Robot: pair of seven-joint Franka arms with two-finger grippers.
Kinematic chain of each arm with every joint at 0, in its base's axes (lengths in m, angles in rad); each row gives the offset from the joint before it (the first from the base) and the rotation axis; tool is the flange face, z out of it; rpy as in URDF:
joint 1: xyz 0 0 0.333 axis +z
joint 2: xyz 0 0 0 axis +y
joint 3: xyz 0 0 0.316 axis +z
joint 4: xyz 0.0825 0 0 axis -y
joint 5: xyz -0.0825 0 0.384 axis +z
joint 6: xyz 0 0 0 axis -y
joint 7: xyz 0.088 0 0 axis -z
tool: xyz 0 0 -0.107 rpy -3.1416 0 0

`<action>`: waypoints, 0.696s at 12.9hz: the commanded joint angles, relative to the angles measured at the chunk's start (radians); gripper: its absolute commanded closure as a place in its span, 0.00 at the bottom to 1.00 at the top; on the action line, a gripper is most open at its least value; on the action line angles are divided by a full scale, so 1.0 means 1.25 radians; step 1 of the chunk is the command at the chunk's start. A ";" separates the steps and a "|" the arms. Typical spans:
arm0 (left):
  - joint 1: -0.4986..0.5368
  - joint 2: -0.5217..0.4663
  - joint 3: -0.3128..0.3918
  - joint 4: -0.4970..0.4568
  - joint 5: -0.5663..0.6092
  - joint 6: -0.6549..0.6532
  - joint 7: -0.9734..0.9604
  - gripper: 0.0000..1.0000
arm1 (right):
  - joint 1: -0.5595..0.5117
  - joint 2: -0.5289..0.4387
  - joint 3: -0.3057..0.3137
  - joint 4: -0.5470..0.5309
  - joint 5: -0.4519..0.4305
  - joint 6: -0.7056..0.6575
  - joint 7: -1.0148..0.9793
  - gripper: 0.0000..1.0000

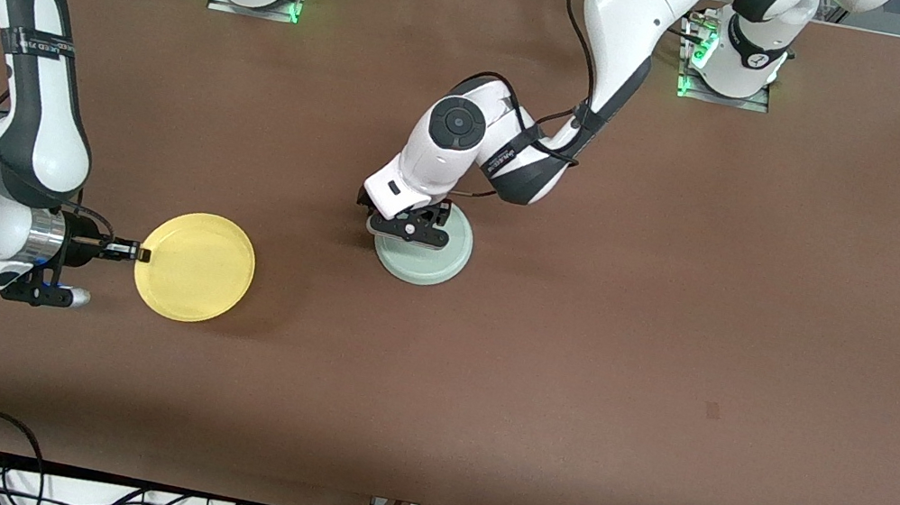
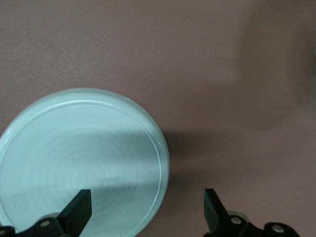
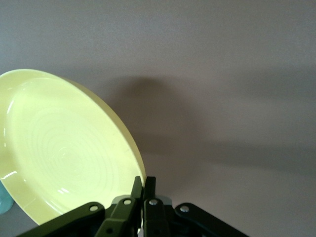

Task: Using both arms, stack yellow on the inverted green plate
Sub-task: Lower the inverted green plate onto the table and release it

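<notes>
Right gripper (image 1: 132,251) fingers clamped together, wrist pointing down; left gripper (image 1: 408,232) fingers spread (pointing down).

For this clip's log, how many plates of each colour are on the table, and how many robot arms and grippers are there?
Yellow plates: 1, the yellow plate, rim held in the right gripper
Green plates: 1, the green plate, inverted, under the open left gripper
Robot arms: 2
Grippers: 2
Total: 6

brown table (image 1: 675,327) w/ small dark mark (image 1: 712,410); black cables (image 1: 11,472) along edge nearest front cam
</notes>
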 commanded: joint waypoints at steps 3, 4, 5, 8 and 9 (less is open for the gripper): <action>0.032 -0.145 0.038 -0.015 0.157 -0.282 0.034 0.00 | 0.064 0.000 0.006 -0.002 0.001 -0.013 0.132 1.00; 0.044 -0.166 0.038 -0.013 0.188 -0.330 0.040 0.00 | 0.084 0.000 0.006 -0.003 0.006 -0.013 0.170 1.00; 0.064 -0.189 0.038 -0.014 0.191 -0.372 0.052 0.00 | 0.107 0.000 0.007 -0.008 0.008 -0.012 0.201 1.00; 0.151 -0.253 0.039 -0.013 0.194 -0.490 0.125 0.00 | 0.117 -0.003 0.072 -0.015 0.030 -0.012 0.271 1.00; 0.180 -0.270 0.039 -0.014 0.192 -0.520 0.156 0.00 | 0.117 -0.004 0.099 -0.026 0.030 -0.007 0.297 1.00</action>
